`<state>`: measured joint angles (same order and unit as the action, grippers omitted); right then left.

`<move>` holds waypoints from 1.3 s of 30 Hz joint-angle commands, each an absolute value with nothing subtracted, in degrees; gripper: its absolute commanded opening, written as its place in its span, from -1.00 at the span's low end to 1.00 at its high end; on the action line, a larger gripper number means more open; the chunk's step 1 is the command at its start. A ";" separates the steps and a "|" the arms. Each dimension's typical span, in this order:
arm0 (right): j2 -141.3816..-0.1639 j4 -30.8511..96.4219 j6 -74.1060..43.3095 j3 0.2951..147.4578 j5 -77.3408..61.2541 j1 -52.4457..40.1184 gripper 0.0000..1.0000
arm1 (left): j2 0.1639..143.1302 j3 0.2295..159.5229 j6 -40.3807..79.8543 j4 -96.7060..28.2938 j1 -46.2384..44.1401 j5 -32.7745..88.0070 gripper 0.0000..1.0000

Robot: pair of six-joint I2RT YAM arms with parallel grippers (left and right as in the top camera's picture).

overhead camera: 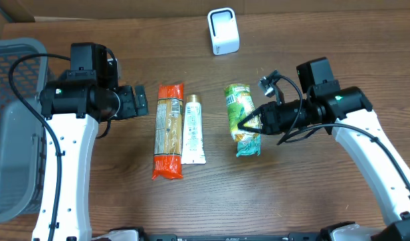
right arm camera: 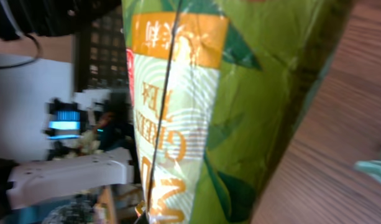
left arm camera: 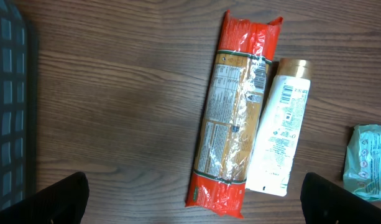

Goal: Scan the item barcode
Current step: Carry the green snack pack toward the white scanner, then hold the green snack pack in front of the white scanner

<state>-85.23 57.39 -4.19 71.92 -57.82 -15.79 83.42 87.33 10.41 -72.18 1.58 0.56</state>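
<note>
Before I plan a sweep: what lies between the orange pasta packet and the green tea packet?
A gold-capped white tube, close beside the pasta packet; a bare gap separates it from the green tea packet. Overhead view.

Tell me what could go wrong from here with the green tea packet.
The right gripper is shut on the green packet near one side edge; the crinkly film may slip or swing on the way to the scanner. The teal packet lies on the table well below it, clear of being dragged along.
</note>
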 commanded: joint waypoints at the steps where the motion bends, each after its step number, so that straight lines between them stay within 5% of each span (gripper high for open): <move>1: -83.05 59.13 -3.16 80.09 -49.23 -16.67 -0.93 | 83.15 86.91 10.96 -72.10 1.48 -0.21 0.99; 22: -100.18 67.92 -7.55 108.49 -1.26 -22.55 -0.93 | 83.15 86.91 10.96 -72.10 1.48 -0.23 0.99; 30: -108.33 54.52 2.00 109.10 23.31 -26.39 -0.93 | 83.15 86.91 10.96 -72.12 1.48 -0.21 1.00; 39: -115.81 31.83 24.49 109.10 31.75 -27.33 -0.93 | 83.15 86.91 10.96 -72.10 1.48 -0.21 0.99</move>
<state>-113.60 36.47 13.41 106.67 24.18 -27.46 83.42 87.33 10.41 -72.20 1.58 0.56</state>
